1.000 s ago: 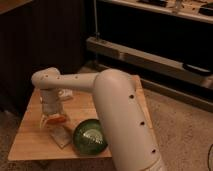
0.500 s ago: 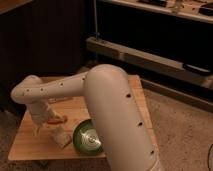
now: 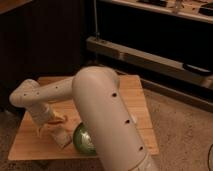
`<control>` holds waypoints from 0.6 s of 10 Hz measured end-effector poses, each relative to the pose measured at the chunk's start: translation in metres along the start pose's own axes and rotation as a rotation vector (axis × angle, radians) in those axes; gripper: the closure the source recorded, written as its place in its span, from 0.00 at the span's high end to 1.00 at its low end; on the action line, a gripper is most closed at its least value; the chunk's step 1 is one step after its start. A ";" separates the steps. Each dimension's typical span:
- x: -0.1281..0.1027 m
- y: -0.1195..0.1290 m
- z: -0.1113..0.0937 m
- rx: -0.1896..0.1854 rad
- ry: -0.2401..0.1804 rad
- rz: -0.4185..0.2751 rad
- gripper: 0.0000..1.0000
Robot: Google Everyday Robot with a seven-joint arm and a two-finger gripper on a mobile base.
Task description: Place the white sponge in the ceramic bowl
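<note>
The dark-green ceramic bowl (image 3: 82, 140) sits near the front edge of the wooden table (image 3: 132, 97), and my white arm hides its right half. A small pale block, which looks like the white sponge (image 3: 63, 137), lies on the table just left of the bowl, touching or nearly touching its rim. My gripper (image 3: 48, 121) hangs low over the table's left part, a little left of and behind the pale block. An orange item (image 3: 59, 120) lies right by the gripper.
My bulky white arm (image 3: 107, 115) crosses the middle of the table from the lower right. A dark cabinet stands behind the table on the left. A low metal shelf rail (image 3: 150, 60) runs behind on the right. Speckled floor surrounds the table.
The arm's elbow and the gripper have swung further left and lower over the table. The arm now covers more of the bowl. The pale block stays beside the bowl.
</note>
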 end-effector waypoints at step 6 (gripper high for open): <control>0.004 0.017 0.023 0.065 -0.083 -0.020 0.80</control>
